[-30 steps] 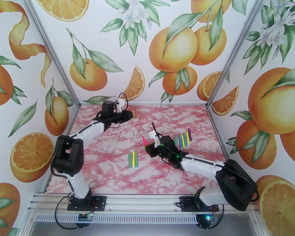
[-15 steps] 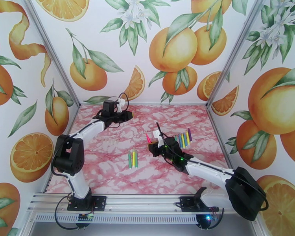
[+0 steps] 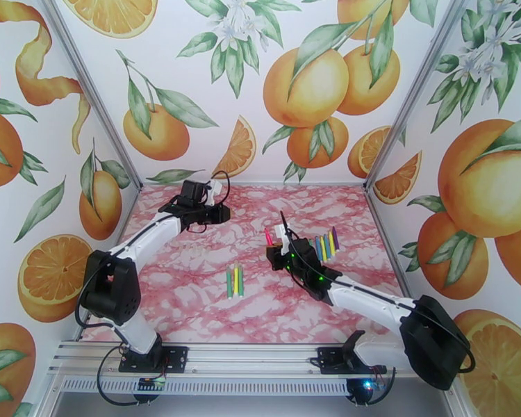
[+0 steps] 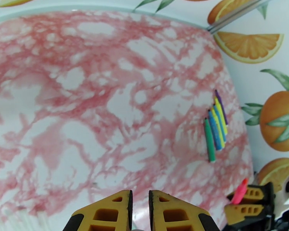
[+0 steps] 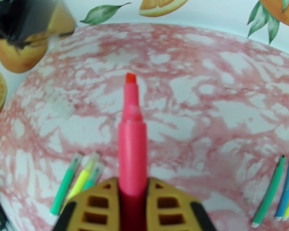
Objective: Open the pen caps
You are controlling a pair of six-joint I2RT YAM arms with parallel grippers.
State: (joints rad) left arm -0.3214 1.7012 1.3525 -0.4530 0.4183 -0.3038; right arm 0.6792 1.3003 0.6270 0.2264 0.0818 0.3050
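The right gripper (image 5: 133, 187) is closed on the red pen (image 5: 132, 135); its cap is off and the tip is bare. The left gripper (image 4: 140, 205) is open, and it holds nothing. If the arm goes too low, the tip can stain the table (image 3: 191, 300). The right wrist view shows this tip clearly, while the top view shows 3 pens (image 3: 234, 281) in the middle and the row of pens (image 3: 323, 246) at the right, uncapped

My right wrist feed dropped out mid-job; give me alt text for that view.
The right gripper is shut on a pink marker pen, cap off, tip pointing away over the marbled table. Three pens lie lower left, more pens lower right.
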